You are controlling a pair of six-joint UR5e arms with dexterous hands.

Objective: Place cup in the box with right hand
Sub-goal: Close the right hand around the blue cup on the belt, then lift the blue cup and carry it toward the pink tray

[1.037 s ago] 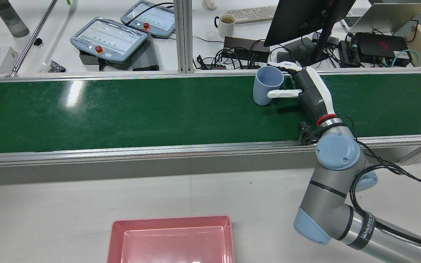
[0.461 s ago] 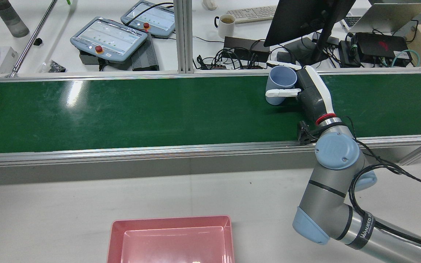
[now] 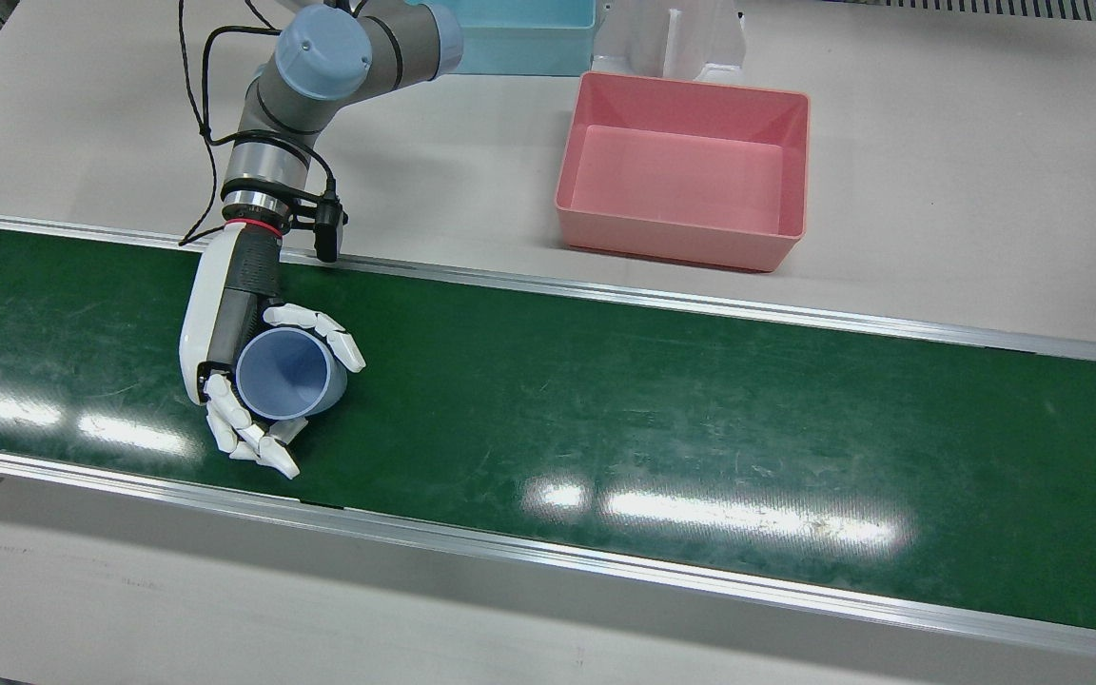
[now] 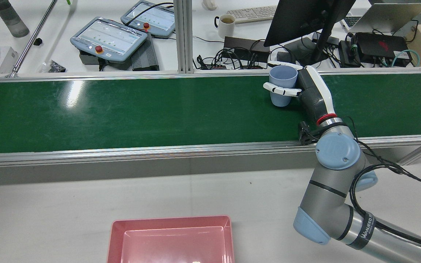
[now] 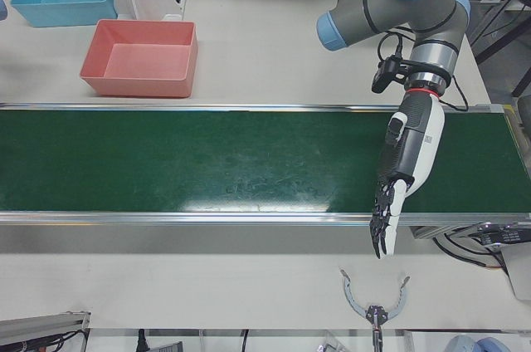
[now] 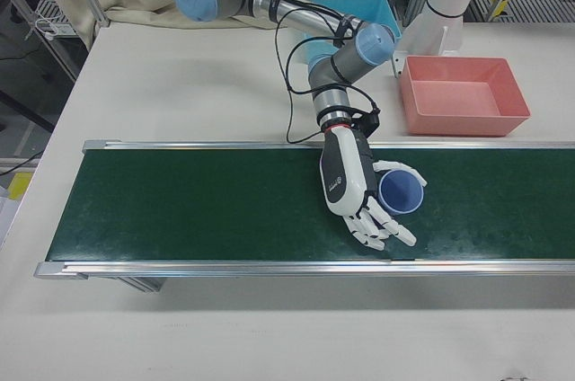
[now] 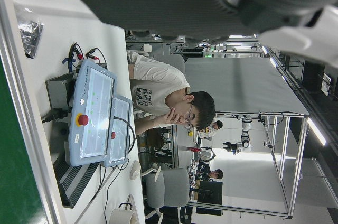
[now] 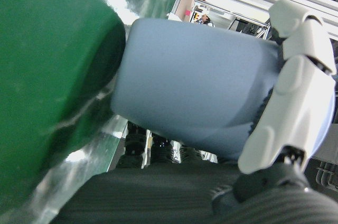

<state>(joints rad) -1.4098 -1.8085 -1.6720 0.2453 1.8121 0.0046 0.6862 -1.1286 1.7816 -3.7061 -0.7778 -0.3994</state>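
A light blue cup (image 3: 286,373) sits in my right hand (image 3: 217,347) over the near-left part of the green belt (image 3: 700,409). The fingers (image 3: 242,433) wrap one side and the thumb (image 3: 324,331) the other, so the hand is shut on the cup. In the rear view the cup (image 4: 283,82) is upright in the hand (image 4: 313,93) near the belt's far edge. The right hand view shows the cup's wall (image 8: 195,97) with its base close to the belt. The empty pink box (image 3: 681,238) stands on the white table behind the belt. My left hand (image 5: 406,161) hangs open over the belt's front edge and holds nothing.
A blue box (image 3: 519,57) and a white pedestal (image 3: 672,38) stand beyond the pink box (image 4: 170,221). Behind the belt's far rail (image 4: 122,76) are teach pendants (image 4: 110,36), a mug (image 4: 227,25), a monitor (image 4: 305,18) and cables. A seated person (image 7: 169,100) shows in the left hand view.
In the rear view the cup has shifted right into my right hand. The fingers and thumb have closed round it, and the cup now stands more upright.
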